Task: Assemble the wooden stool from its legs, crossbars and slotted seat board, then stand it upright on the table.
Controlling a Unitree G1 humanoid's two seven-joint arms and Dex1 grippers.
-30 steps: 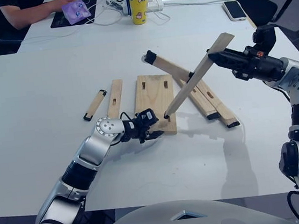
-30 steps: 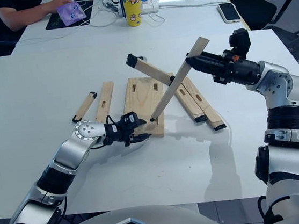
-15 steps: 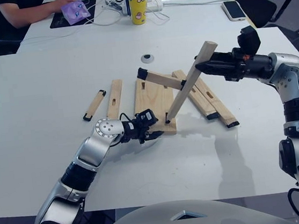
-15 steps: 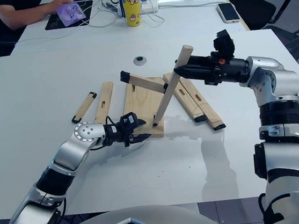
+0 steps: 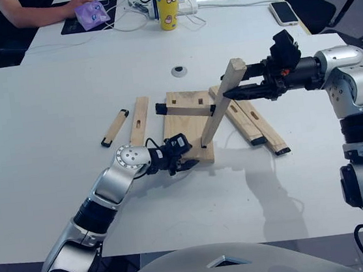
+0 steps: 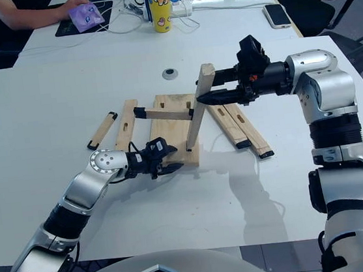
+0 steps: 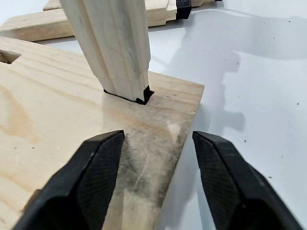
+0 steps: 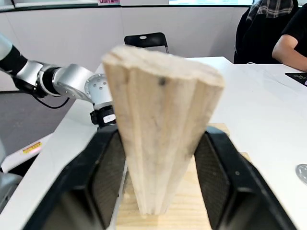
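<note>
The slotted seat board (image 5: 183, 119) lies flat on the white table. My right gripper (image 5: 232, 91) is shut on a wooden leg (image 5: 221, 108) that leans steeply, its black-capped foot (image 7: 125, 96) resting on the board's near right corner. A crossbar (image 5: 185, 108) juts from this leg toward the left, its black end low over the board. In the right wrist view the fingers (image 8: 106, 177) clamp both sides of the leg (image 8: 160, 139). My left gripper (image 5: 188, 163) is open at the board's near edge, its fingers (image 7: 98, 177) spread over that corner (image 7: 144, 158).
A short black-tipped piece (image 5: 114, 128) and a slotted crossbar (image 5: 140, 120) lie left of the board. Two more legs (image 5: 251, 118) lie to its right. A small round disc (image 5: 179, 70) sits behind. A yellow cup (image 5: 168, 5) and a phone (image 5: 283, 13) stand on the far table.
My right arm has swung left and tipped the leg more upright, its foot staying on the board. The attached crossbar dropped toward level over the board. The left arm has not moved.
</note>
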